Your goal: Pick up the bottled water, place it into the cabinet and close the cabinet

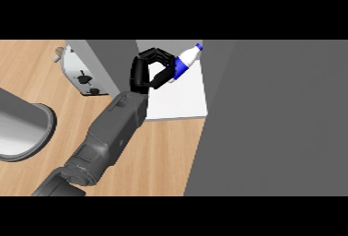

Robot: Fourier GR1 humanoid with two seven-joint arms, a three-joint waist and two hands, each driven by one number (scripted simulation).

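Rising from the near edge, one robot hand (151, 69) is gripping the bottled water (185, 62) over the open cabinet's white shelf (178, 99), still unreleased, door unclosed.

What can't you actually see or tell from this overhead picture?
- Bottled water: the fingers of the one hand in view curl round its lower end and hide it.
- Other hand: nowhere in the head view.
- Cabinet: only its pale floor and grey side wall show; the grey door covers the rest.
- Pot: cut off by the left edge.
- Toaster: partly behind the cabinet's grey wall.
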